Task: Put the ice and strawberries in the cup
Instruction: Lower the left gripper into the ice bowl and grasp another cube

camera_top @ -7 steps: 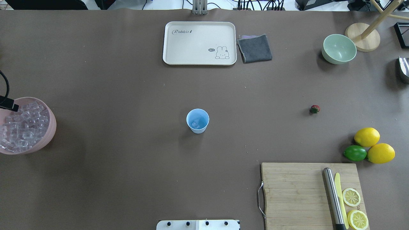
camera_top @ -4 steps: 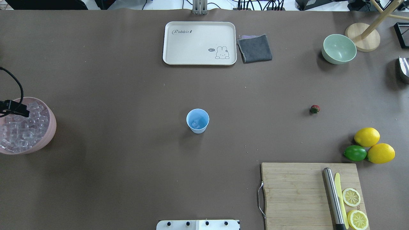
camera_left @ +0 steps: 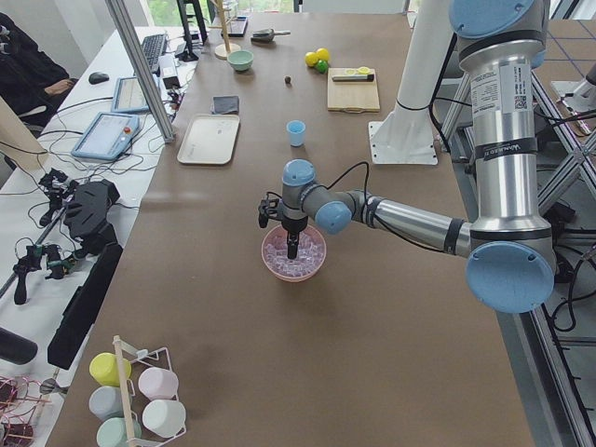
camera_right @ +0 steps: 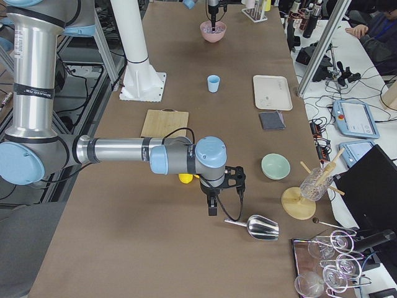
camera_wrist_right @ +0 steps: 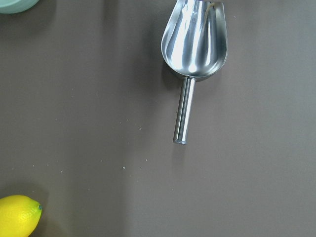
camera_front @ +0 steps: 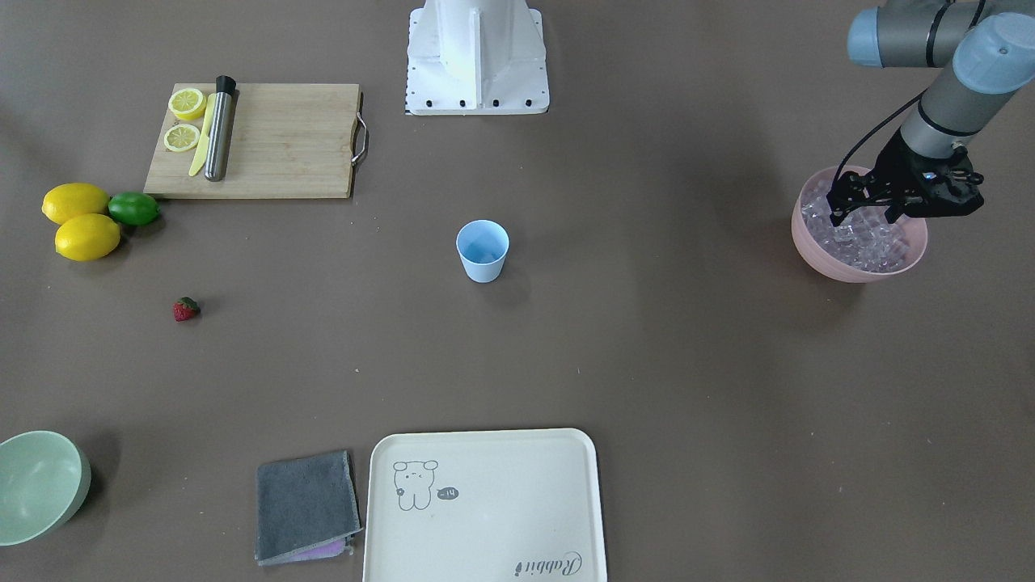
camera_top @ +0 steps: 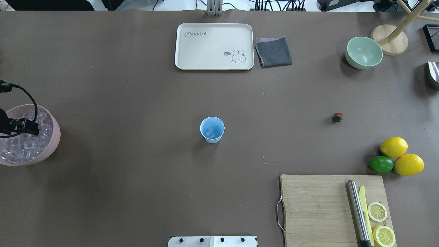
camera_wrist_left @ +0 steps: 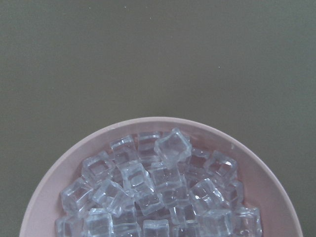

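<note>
The left gripper (camera_front: 865, 217) is hanging over the pink bowl (camera_front: 808, 242), its fingers standing apart and gripping nothing, right at the heap of ice (camera_wrist_left: 163, 182). The cup (camera_front: 483, 252) is sitting upright mid-table, well apart from the bowl, with a cube or two showing inside. The strawberry (camera_front: 185, 309) is lying alone near the lemons (camera_front: 75, 202) and far from the cup. The right gripper (camera_right: 213, 208) is pointing down beside a metal scoop (camera_wrist_right: 195, 44) — whether its fingers are parted, I cannot tell.
</note>
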